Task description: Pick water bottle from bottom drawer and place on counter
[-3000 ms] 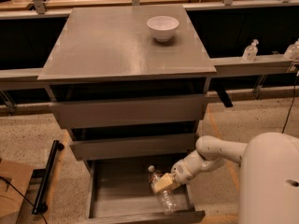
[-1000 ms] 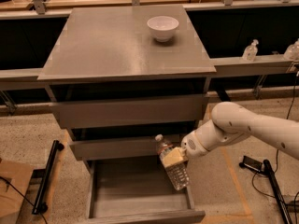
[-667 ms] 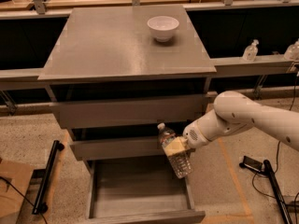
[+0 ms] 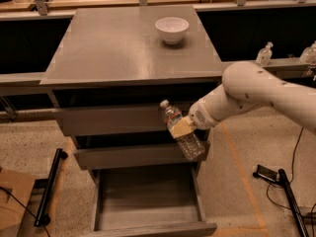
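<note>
**Bottle in the hand, in front of the upper drawers**

The hand (image 4: 180,127) is clamped on the water bottle (image 4: 191,145). All I can see of the grip is a tan pad across the bottle's middle; the far finger is hidden behind the plastic. The bottle is in the air and tilted, with its cap toward 11 o'clock and its base toward 5 o'clock. It hangs in front of the top drawer (image 4: 113,120) and the middle drawer (image 4: 133,156), below the front edge of the worktop (image 4: 118,43).

There is a label band just under the neck, but I cannot read any writing or brand on it. The pad covers the lower part of the label, above the ribbed section of the bottle.

The white arm (image 4: 256,93) comes in from 3 o'clock and is cut off at the edge of view, so I cannot see its base.

The bottom drawer (image 4: 153,229) is pulled out at 6 o'clock from the bottle, with its grey floor showing. Its front panel sits right at the lower edge of view.

A white bowl (image 4: 172,29) stands on the worktop toward 1 o'clock. At 2 o'clock from the hand, a clear pump bottle (image 4: 264,54) stands on a ledge, and a second one beside it is clipped by the edge. I cannot read anything on either.
</note>
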Motion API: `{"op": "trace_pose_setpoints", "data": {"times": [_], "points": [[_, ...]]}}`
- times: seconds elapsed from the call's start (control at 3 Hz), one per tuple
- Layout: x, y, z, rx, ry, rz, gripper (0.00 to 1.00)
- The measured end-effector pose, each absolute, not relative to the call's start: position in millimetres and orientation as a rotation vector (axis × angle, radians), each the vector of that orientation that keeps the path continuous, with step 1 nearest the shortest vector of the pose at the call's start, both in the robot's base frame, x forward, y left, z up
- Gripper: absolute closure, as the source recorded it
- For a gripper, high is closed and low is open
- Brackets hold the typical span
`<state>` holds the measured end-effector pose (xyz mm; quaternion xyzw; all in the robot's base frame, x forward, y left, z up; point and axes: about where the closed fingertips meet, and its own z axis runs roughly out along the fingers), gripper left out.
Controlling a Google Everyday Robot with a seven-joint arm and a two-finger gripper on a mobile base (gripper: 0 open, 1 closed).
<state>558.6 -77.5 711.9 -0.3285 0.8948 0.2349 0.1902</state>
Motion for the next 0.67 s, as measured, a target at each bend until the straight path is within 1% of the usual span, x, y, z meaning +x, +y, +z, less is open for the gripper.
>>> {"op": "trace_pose_setpoints", "data": {"times": [0.33, 0.67], "points": [[558.3, -76.7, 728.2, -0.937, 2.491, 0.629, 1.0], [553.8, -80.9, 719.2, -0.912, 2.536, 0.634, 1.0]]}}
